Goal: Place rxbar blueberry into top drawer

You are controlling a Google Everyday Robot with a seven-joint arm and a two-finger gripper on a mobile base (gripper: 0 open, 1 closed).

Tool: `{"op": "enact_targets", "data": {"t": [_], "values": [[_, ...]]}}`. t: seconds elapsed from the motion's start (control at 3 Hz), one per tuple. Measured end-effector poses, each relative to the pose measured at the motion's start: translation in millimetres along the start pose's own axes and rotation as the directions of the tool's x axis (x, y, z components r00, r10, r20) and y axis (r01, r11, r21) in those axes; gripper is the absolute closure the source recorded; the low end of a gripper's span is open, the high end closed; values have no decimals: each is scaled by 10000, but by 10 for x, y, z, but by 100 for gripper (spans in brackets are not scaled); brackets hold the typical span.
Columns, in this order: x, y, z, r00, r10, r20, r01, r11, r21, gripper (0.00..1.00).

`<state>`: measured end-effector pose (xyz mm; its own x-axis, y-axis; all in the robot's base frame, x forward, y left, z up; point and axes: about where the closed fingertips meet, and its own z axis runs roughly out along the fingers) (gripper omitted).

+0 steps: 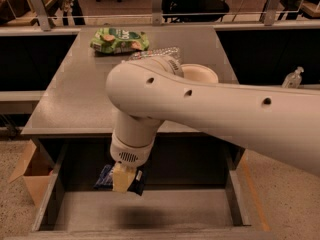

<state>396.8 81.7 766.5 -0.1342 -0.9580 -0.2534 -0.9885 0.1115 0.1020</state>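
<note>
One gripper (123, 178) clamps the rxbar (103, 177) above the open drawer (175, 210); best lower it nearer the bottom, away from the walls, before releasing.

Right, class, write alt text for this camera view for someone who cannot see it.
The gripper of a white robot arm holds a dark blue snack bar over the open grey drawer, just below the desk. On the desk sit a green chip bag and a white bowl.

hand (124, 178) above top drawer (165, 211), rxbar blueberry (103, 178) in hand — desk (70, 99) behind
</note>
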Motion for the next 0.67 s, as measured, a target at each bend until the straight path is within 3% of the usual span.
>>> {"op": "enact_targets", "data": {"t": [0.67], "values": [[165,-72,699,9987,501,7,-500,9986,-143,100]]}}
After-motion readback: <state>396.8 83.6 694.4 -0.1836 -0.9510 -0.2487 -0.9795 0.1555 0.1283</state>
